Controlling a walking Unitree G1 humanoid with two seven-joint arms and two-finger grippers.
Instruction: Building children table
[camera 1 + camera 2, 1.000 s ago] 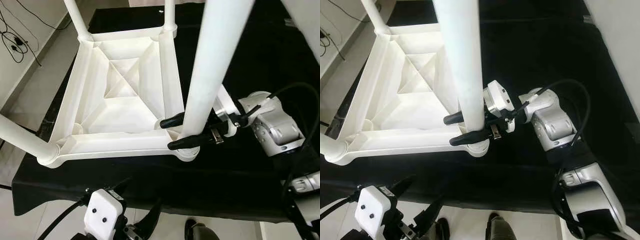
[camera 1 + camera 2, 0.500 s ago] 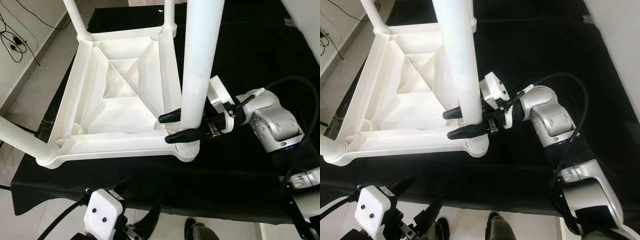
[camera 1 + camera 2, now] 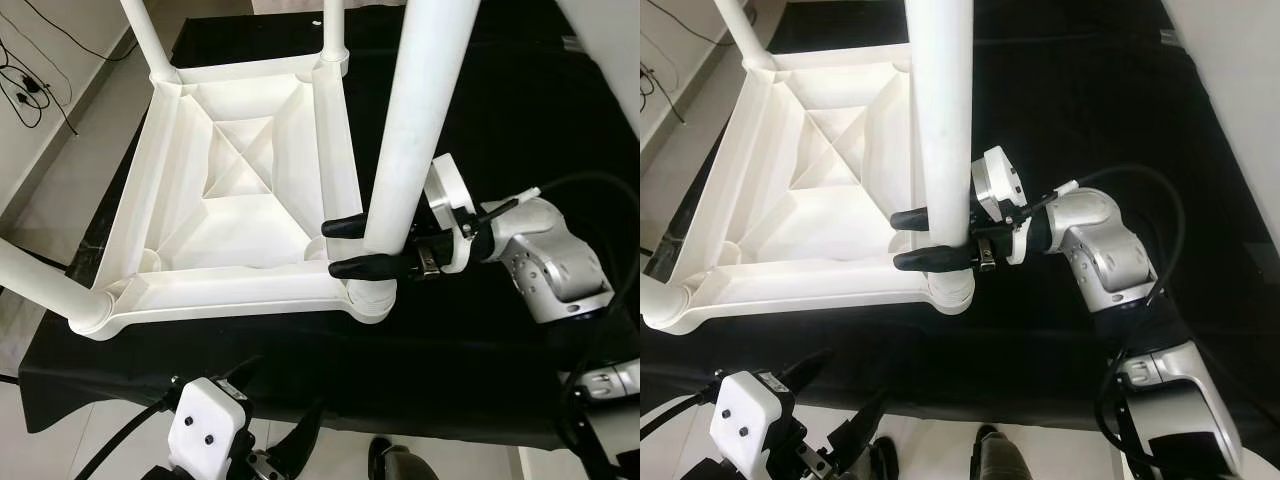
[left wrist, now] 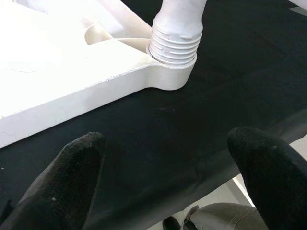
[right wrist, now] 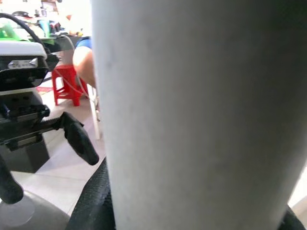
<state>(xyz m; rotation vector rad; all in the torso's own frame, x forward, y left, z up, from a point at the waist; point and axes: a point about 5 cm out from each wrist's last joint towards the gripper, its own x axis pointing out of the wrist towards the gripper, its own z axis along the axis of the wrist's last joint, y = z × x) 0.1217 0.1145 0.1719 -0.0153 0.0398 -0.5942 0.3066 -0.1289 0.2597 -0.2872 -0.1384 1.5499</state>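
On the black-covered bench (image 3: 470, 360) lies the white table top (image 3: 240, 190), turned upside down, and we are in the step of fitting its legs. Our right end effector (image 3: 352, 247) is closed around the near right leg (image 3: 415, 110), one finger on each side, just above the corner socket (image 3: 368, 297).

We judge that this leg is being seated or screwed into its socket. In the left wrist view, threads on a leg base (image 4: 175, 40) stand above a socket, so that leg does not look fully home. The next move, we think, calls for keeping the leg straight over the socket while turning or pressing it, because a tilt could cross the thread.

The leg's long axis runs up from the socket toward the camera, leaning a little to the right. Three other legs also stand in their corners.

Our left end effector (image 4: 168, 187) hangs low before the bench edge, fingers spread and holding nothing.
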